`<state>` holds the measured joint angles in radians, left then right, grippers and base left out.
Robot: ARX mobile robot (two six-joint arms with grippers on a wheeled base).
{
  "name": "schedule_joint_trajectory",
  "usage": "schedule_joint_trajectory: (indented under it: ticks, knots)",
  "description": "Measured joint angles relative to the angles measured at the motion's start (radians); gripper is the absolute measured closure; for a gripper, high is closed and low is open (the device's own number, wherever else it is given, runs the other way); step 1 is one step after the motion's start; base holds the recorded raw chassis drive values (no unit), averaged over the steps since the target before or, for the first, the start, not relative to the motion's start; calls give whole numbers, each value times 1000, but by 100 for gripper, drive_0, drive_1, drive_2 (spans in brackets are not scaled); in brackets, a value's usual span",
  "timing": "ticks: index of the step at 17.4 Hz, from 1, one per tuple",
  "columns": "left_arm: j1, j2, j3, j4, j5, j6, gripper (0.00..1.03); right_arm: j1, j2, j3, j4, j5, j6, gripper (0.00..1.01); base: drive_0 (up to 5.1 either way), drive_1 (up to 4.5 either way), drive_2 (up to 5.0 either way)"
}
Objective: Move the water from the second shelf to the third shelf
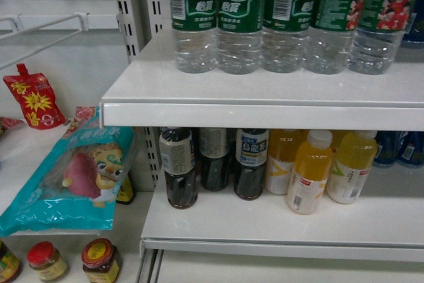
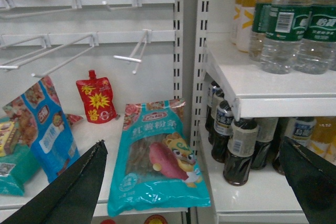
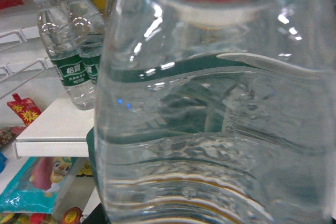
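Note:
One water bottle point(image 3: 210, 129) fills the right wrist view at very close range: clear ribbed plastic with a dark green label band. My right gripper is shut on it, though its fingers are hidden behind the bottle. In the head view, several more water bottles point(image 1: 242, 18) stand in a row on the upper white shelf point(image 1: 265, 97), and neither gripper shows there. My left gripper point(image 2: 194, 141) hangs open and empty in front of a teal snack bag point(image 2: 157, 156), with its black fingers point(image 2: 73, 187) spread wide.
The lower shelf point(image 1: 278, 230) holds dark drink bottles point(image 1: 180, 170) and yellow juice bottles point(image 1: 309, 173). A perforated upright post point(image 2: 188, 51) divides the bays. On the left are wire hooks point(image 2: 63, 51), a red pouch point(image 1: 33, 101) and jars point(image 1: 101, 262).

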<state>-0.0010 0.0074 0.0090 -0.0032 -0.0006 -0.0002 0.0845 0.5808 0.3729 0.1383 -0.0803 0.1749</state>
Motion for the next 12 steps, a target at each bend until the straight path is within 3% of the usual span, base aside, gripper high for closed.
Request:
schedule_joint_trajectory:
  ticks: [3,6,12]
  knots:
    - [0,0,0,-1,0,0,5,0,0,0,1,0,0,59,-438,212,212]
    - [0,0,0,-2,-3,0,5,1,-2,0,3,-18,0,59,0,0,0]
    - [0,0,0,0,0,0,5,0,-1,0,0,0,0,59,0,0,0]
